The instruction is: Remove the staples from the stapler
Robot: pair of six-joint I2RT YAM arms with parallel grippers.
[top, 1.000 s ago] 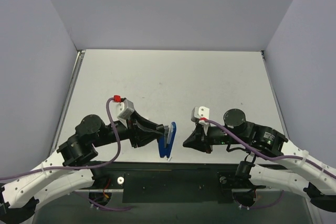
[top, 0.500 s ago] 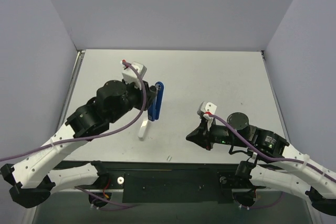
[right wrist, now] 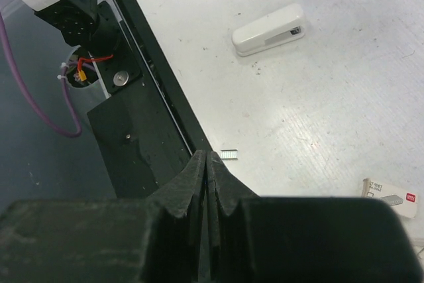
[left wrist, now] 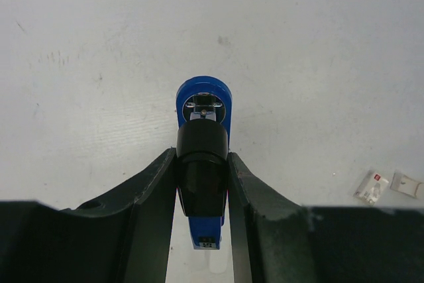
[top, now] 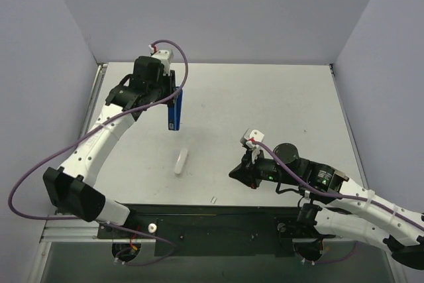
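Note:
My left gripper is shut on the blue stapler and holds it above the far-left part of the table. In the left wrist view the stapler points away from the camera, its black end clamped between my fingers. A short strip of staples lies at the table's front edge; in the right wrist view the strip sits just past my right gripper. That gripper is shut on nothing, well above the near middle.
A white stapler lies on the table between the arms, seen too in the right wrist view. A small staple box lies near the right gripper. The black base rail runs along the front edge.
The left arm has swung the blue stapler from the front edge up to the far left. The white stapler now lies uncovered on the table. The right gripper has shifted slightly.

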